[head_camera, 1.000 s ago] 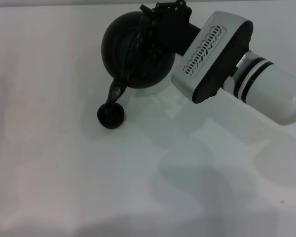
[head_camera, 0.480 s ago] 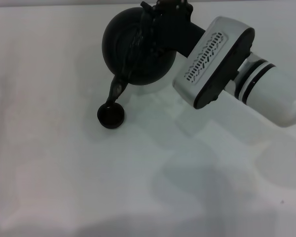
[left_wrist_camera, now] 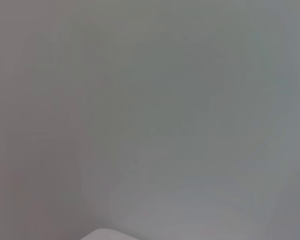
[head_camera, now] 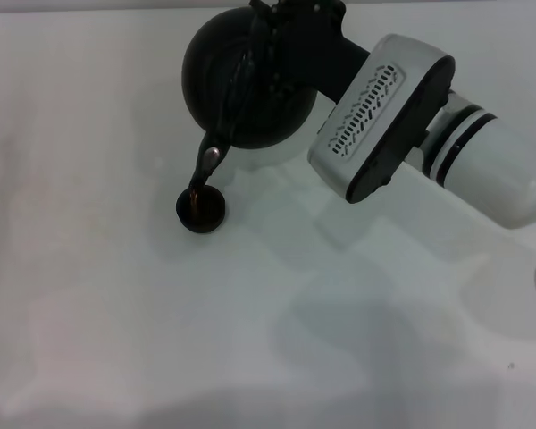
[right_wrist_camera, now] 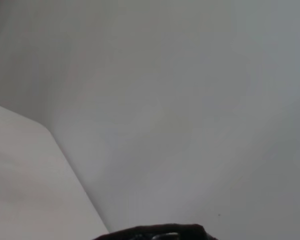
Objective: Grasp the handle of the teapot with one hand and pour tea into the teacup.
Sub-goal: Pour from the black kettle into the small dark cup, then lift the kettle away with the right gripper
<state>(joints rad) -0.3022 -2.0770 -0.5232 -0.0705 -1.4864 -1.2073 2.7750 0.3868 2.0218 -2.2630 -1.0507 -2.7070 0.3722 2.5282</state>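
Teapot [head_camera: 250, 85]: large, round, matte black body, at the far middle of the worktop [head_camera: 116, 313], tipped toward the robot's left and near side. Spout [head_camera: 205, 165] short and curved with a dark tip, pointing down at the teacup.

Handle [head_camera: 250, 63]: thick black arched hoop with a ribbed, wrapped texture, crossing the pot's top.

Teacup [head_camera: 201, 209]: small, round, dark brown-black, standing upright on the worktop directly under the spout tip; an amber-brown streak shows inside it below the spout.

Right gripper [head_camera: 290, 22]: black, mounted on a white-and-silver arm with a vented housing and black rings, reaching in from the right; it is clamped on the handle at the top of the pot (fingertips partly merged with the dark pot).

Left gripper: not seen in any view.

Worktop: plain white, smooth, softly shadowed.
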